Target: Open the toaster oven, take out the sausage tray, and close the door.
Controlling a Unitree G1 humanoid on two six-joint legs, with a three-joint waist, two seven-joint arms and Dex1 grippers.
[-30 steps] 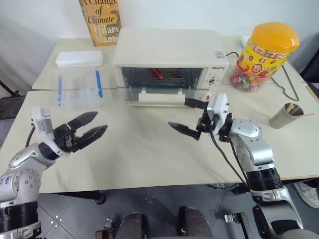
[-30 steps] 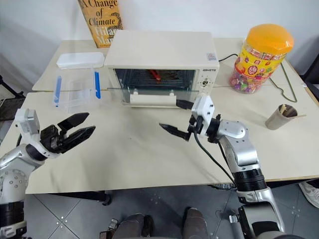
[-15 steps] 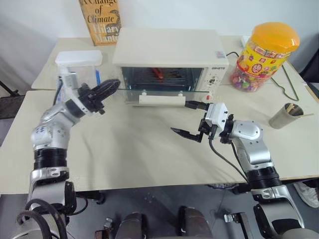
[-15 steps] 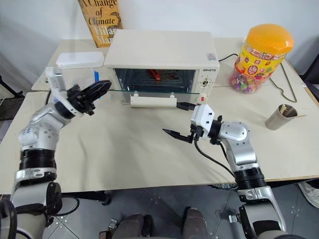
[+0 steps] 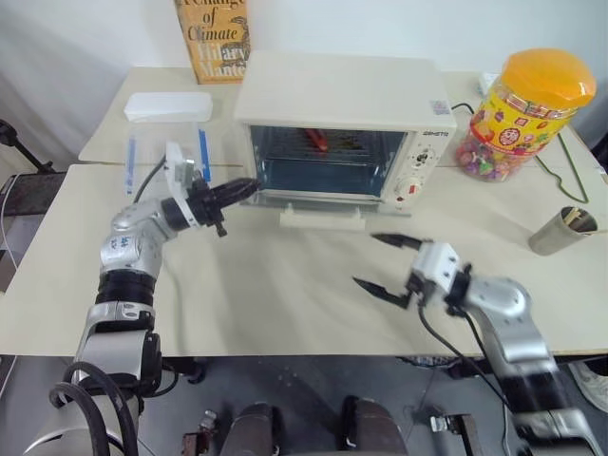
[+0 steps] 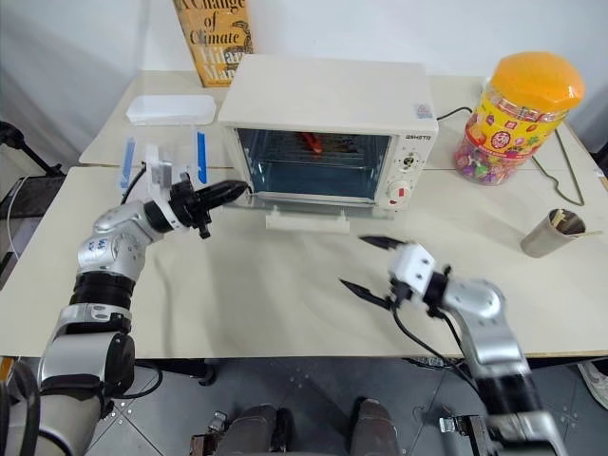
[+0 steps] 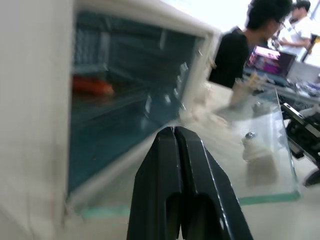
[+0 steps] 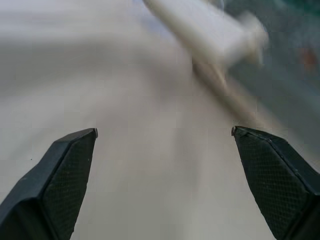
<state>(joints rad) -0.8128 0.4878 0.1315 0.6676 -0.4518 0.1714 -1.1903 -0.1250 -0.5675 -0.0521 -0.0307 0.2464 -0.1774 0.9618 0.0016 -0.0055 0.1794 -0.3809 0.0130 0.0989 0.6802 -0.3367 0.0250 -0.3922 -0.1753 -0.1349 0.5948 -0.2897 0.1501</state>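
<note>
Door [image 6: 302, 198] of the toaster oven [image 6: 328, 128] is only partly open, glass panel still tilted out over the surface [image 6: 256, 285] with its cream-white bar handle [image 6: 304, 220] at the front edge. The sausage tray [image 6: 318, 150] is still inside, up on the rack toward the back; I can make out the red-orange sausage [image 6: 311, 143] through the open mouth, but the tray itself is dark and mostly hidden by the rack wires. From my seat I judge the tray as thin stiff sheet metal: light, rigid, no give, and probably greasy, so slick under the pads. Best hold looks like its front lip, pinched top and bottom, then drawn straight out level so the sausage does not roll. The glass door is the fragile part; I would keep weight off it and lift it only by the bar handle. Oven is a cream-white box, knob panel on its right side with a red mark, steady on the surface. My left end effector [image 6: 233, 191] has its 2 fingers pressed together, holding nothing, tip just at the oven's lower left front corner beside the door hinge. My right end effector [image 6: 366, 263] is spread wide and empty, hanging over bare surface in front of the handle, well apart from it.
</note>
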